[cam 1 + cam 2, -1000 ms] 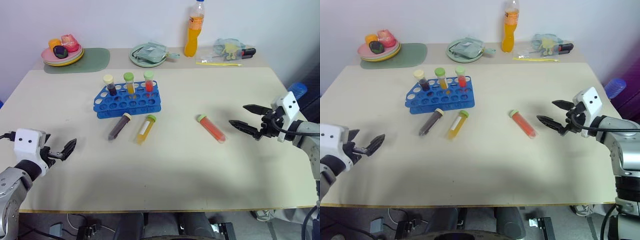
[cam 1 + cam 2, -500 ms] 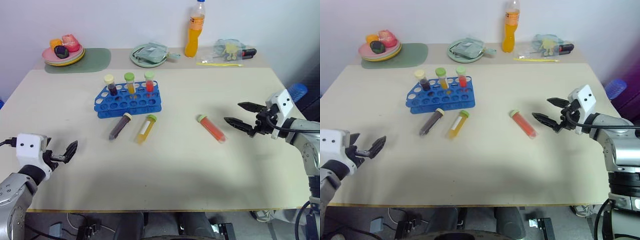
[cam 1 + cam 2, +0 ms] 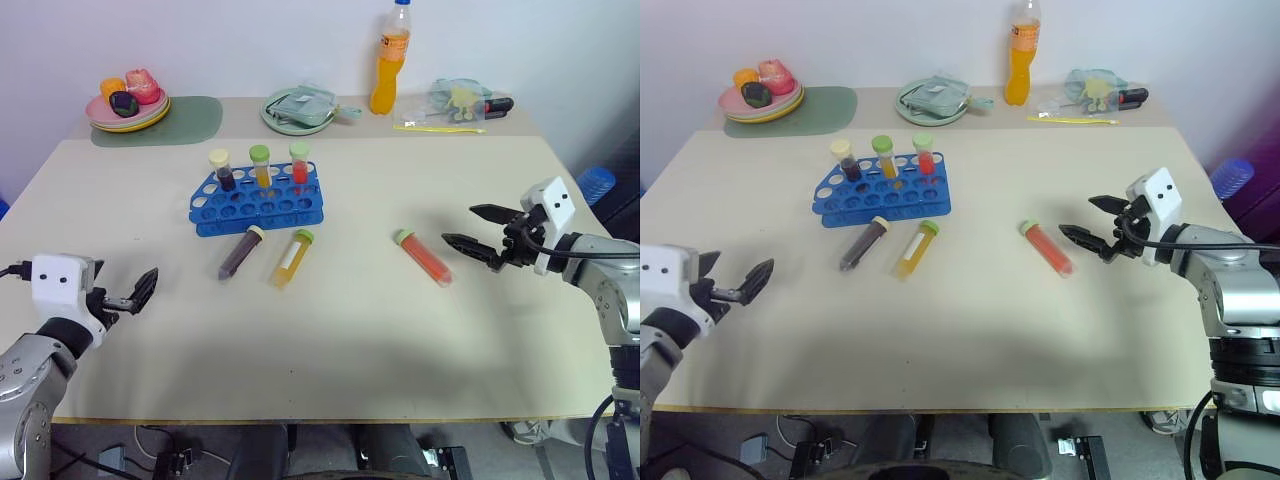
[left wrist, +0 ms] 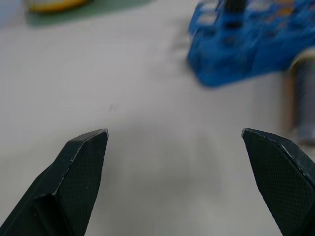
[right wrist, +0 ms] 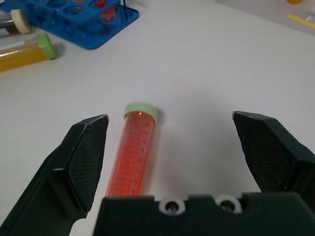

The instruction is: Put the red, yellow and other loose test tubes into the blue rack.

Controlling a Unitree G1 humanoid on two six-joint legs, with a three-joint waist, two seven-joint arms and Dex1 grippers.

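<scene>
Both wide: right claw [image 3: 468, 226] beside red tube [image 3: 423, 256], left claw [image 3: 143, 289] empty; no legible labels.

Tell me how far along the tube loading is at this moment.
Done: three tubes already stand in the blue rack. In hand: nothing; the open right gripper hovers beside the lying red tube. Left: the red tube, yellow tube and dark tube all lie loose; the left gripper is open.

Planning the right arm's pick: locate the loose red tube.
In the left eye view the red tube lies flat on the table's right half, just ahead of the open right gripper.
</scene>
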